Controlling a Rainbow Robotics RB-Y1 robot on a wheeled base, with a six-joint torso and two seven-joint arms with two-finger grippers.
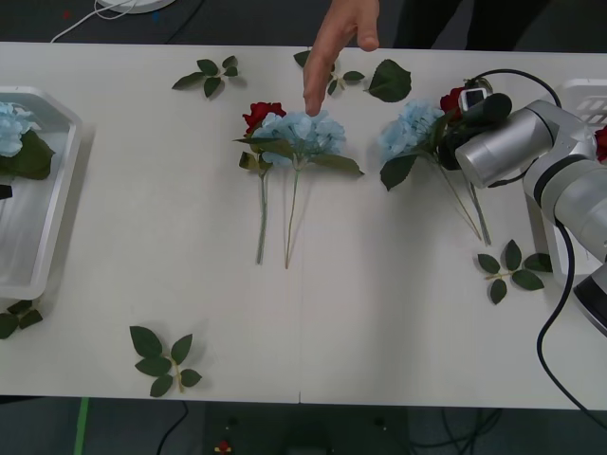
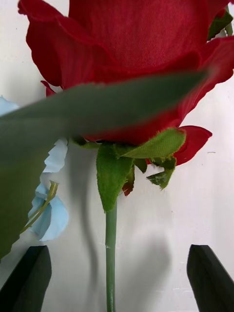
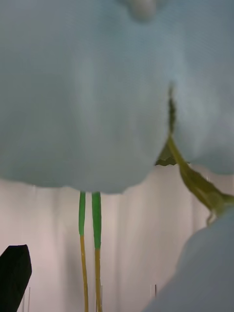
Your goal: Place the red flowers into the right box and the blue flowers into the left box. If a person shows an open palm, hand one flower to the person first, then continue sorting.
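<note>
Right gripper (image 2: 117, 280) hanging wide open, empty, straddling the red rose (image 2: 131, 63) stem (running near-far), bloom just beyond the fingertips.

Loose green leaf sprigs lie scattered on the white counter (image 1: 379, 313): one near the front edge (image 1: 163, 359), one at the far side (image 1: 211, 74), another to the right (image 1: 510, 269).

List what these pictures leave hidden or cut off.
- Right box, front view: mostly cut off by the picture's edge and covered by the right arm.
- Rose beside the right gripper, front view: largely behind the wrist.
- Left gripper, left wrist view: one finger shows; a blurred blue flower blocks the rest.
- Person's hand, front view: palm cut off.
</note>
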